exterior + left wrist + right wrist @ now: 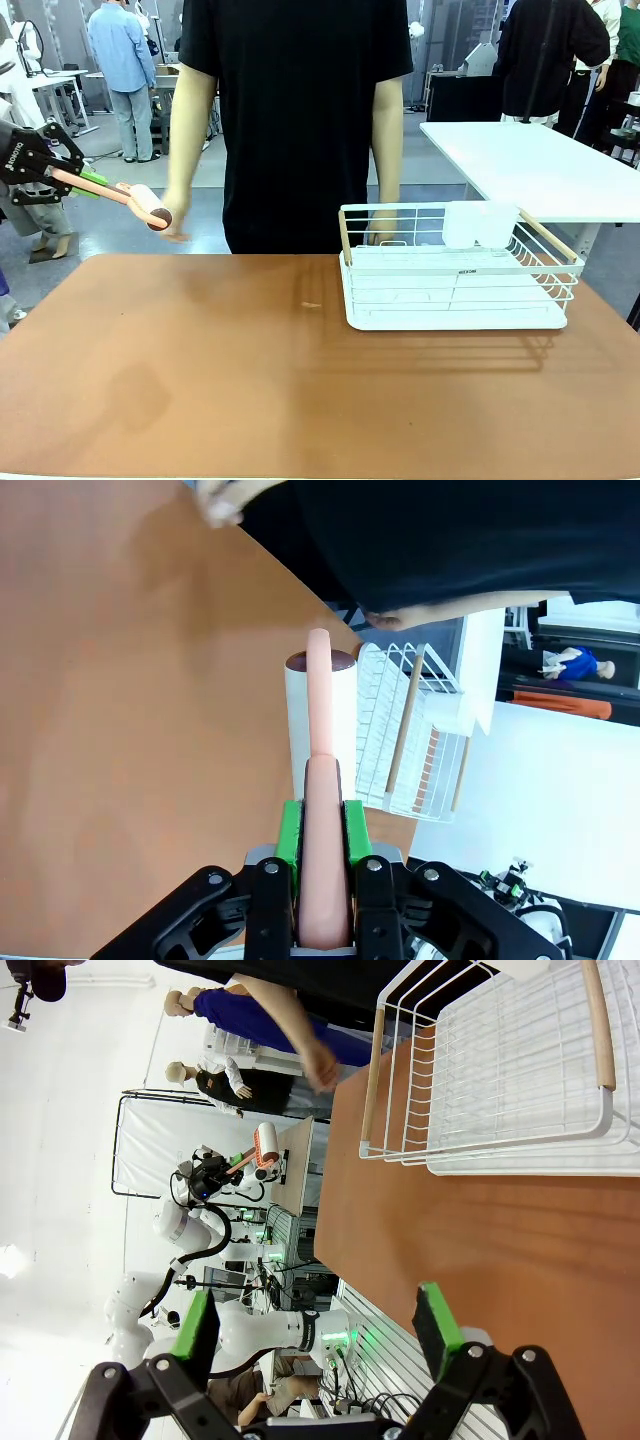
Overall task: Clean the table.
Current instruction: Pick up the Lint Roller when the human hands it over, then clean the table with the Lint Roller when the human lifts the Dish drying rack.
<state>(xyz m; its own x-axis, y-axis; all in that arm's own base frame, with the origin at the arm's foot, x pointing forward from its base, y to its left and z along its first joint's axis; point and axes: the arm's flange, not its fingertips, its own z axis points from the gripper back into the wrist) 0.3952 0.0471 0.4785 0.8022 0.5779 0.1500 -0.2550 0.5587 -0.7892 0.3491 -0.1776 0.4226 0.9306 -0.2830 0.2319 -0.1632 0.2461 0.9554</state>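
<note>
Above the table's (250,380) far left corner, the left gripper (85,186) clamps a roller (150,207) by its handle, long axis slanting down-right toward the tabletop below, while the right gripper (315,1320) gapes empty.

White wire rack (452,296), white-topped table (540,165) behind

One lint roller (128,196), one wire rack (455,295), one terracotta table (250,385), one white table (540,165)
</note>
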